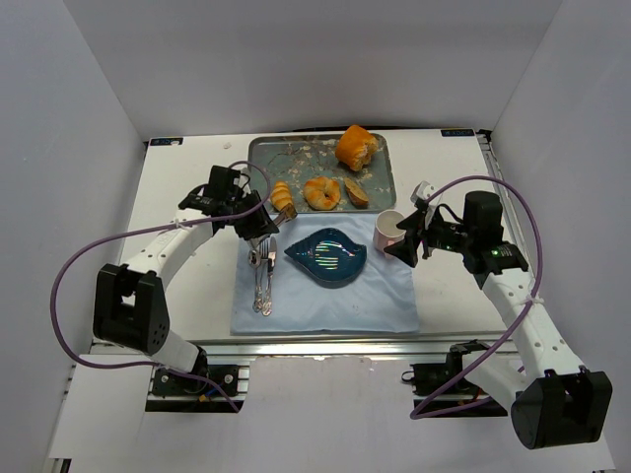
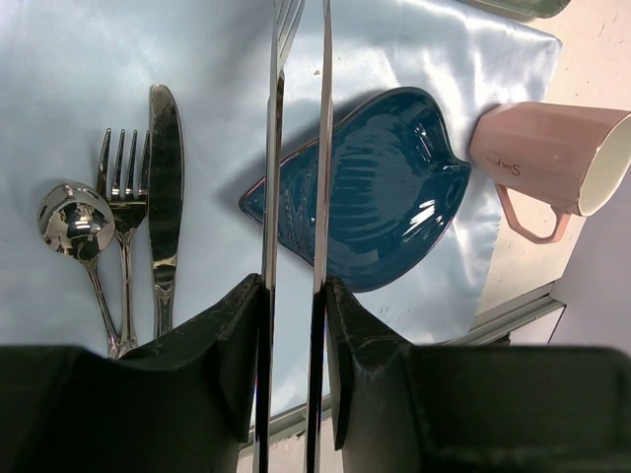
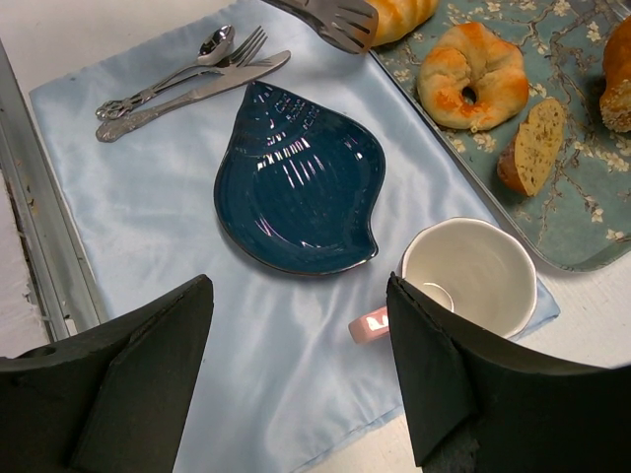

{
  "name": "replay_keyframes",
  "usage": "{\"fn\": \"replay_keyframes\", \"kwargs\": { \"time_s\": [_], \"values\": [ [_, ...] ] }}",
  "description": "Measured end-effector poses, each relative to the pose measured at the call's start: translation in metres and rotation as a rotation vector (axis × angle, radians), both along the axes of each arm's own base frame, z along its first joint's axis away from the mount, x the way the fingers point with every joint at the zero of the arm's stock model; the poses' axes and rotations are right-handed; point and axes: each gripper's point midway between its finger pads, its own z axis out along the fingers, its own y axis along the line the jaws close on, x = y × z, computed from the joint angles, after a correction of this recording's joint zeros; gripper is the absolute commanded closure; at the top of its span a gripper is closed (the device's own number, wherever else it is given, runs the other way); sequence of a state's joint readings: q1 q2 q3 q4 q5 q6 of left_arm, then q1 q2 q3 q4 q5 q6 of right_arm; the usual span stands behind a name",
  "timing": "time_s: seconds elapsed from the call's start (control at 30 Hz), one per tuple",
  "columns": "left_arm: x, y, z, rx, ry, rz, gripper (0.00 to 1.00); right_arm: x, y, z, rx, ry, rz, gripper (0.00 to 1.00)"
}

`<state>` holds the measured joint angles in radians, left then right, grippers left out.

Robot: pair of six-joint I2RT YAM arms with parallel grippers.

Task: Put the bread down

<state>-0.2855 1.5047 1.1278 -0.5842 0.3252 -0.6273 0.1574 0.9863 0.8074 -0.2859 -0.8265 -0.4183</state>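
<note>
My left tool (image 2: 294,296) pinches tongs (image 3: 340,22), tips beside a roll (image 3: 399,12) at the tray (image 3: 582,197) edge; my right tool (image 3: 298,296) gapes wide, empty.

- Left arm (image 1: 168,248), right arm (image 1: 523,315): white links, black joint housings.
- Purple cable (image 1: 57,296): one loops along each arm.
- Claw fingers (image 3: 128,374): matte black, wedge-shaped.

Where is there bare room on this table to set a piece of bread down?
The blue shell plate is empty, and the cloth between it and the near edge is bare. Crowded: cutlery left of the plate, mug right, tray behind.
</note>
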Motion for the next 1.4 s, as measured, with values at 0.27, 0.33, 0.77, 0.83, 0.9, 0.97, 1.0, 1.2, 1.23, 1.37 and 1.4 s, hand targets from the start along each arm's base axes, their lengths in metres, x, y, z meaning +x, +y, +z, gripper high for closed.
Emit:
{"fn": "replay_keyframes", "kwargs": {
  "time_s": [0.27,0.33,0.77,0.83,0.9,0.97,1.0,1.2,1.23,1.37,1.4],
  "values": [
    [0.007,-0.002,0.006,-0.004,-0.015,0.003,0.59,-0.002,0.0,0.001,0.001,-0.009,0.0,0.24],
    [0.009,-0.003,0.012,-0.007,-0.023,0.003,0.58,-0.002,-0.001,0.001,0.001,-0.009,-0.001,0.24],
    [0.014,0.004,0.032,0.038,-0.043,0.014,0.47,-0.004,-0.001,-0.002,0.004,-0.003,0.0,0.24],
    [0.013,0.007,0.033,0.057,-0.041,0.016,0.47,-0.004,-0.002,-0.002,0.004,-0.002,0.0,0.24],
    [0.014,0.01,0.035,0.076,-0.045,0.017,0.47,-0.004,-0.002,-0.001,0.005,-0.005,0.0,0.24],
    [0.014,0.012,0.038,0.087,-0.048,0.018,0.47,-0.004,-0.002,-0.001,0.005,-0.008,0.0,0.24],
    [0.014,0.014,0.039,0.095,-0.05,0.019,0.47,-0.004,-0.002,-0.001,0.005,-0.008,0.0,0.24],
    [0.013,0.02,0.038,0.135,-0.049,0.021,0.47,-0.005,-0.002,-0.002,0.005,-0.008,0.0,0.24],
    [0.012,0.021,0.037,0.142,-0.045,0.021,0.47,-0.006,-0.002,-0.003,0.005,-0.005,0.0,0.24],
    [0.011,0.024,0.034,0.162,-0.038,0.017,0.47,-0.007,-0.002,-0.006,0.004,0.001,0.0,0.24],
    [0.011,0.025,0.033,0.167,-0.033,0.016,0.47,-0.007,-0.002,-0.006,0.004,0.001,0.0,0.24]
  ]
}}
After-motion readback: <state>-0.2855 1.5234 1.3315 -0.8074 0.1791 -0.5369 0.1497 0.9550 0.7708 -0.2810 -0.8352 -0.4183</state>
